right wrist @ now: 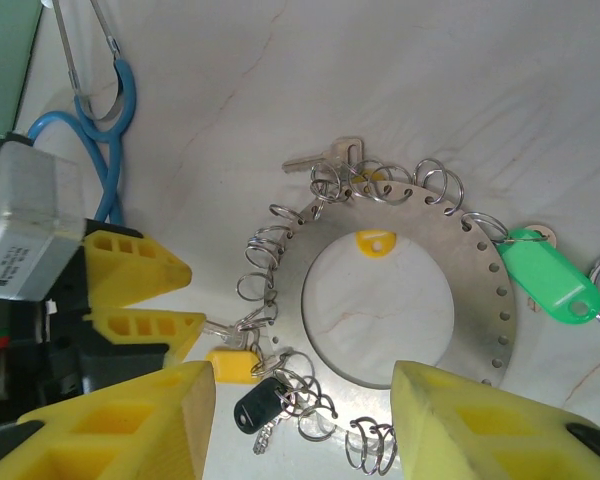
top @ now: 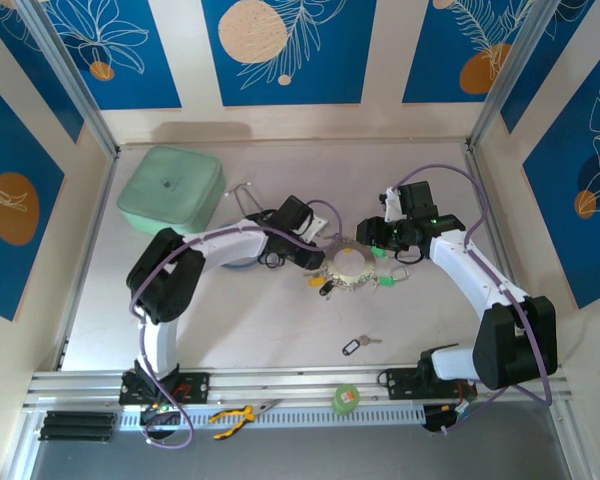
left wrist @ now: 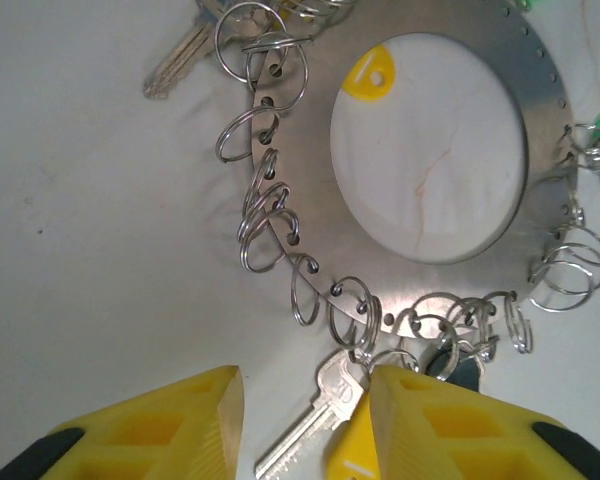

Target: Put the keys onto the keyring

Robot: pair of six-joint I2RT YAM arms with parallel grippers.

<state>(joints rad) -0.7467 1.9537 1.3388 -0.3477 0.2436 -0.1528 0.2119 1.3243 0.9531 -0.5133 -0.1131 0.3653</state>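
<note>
At the far left, a mint-green case [top: 170,190] with rounded corners is sitting on the pale, faintly veined table [top: 260,325]. My left tool [left wrist: 305,400] is hovering low, its blocky yellow fingers [left wrist: 170,430] spread apart. One of the keys [left wrist: 302,432], slim and silver, is lying in the gap beside a yellow plastic tag [left wrist: 352,455].

Just past it, the keyring [left wrist: 300,200] is lying flat at the middle of the table. It is a broad, thin, brushed-metal ring with small holes punched around its rim, and wire split rings [left wrist: 265,215] are looping through them. A black tag [right wrist: 257,405] and a glossy green tag [right wrist: 555,280] are fanning outward from it. A loose key [top: 357,345] with a dark tag is lying apart, nearer my bases.

My right tool [right wrist: 300,400] is hanging over the ring, its fingers spread wide and gripping nothing.
</note>
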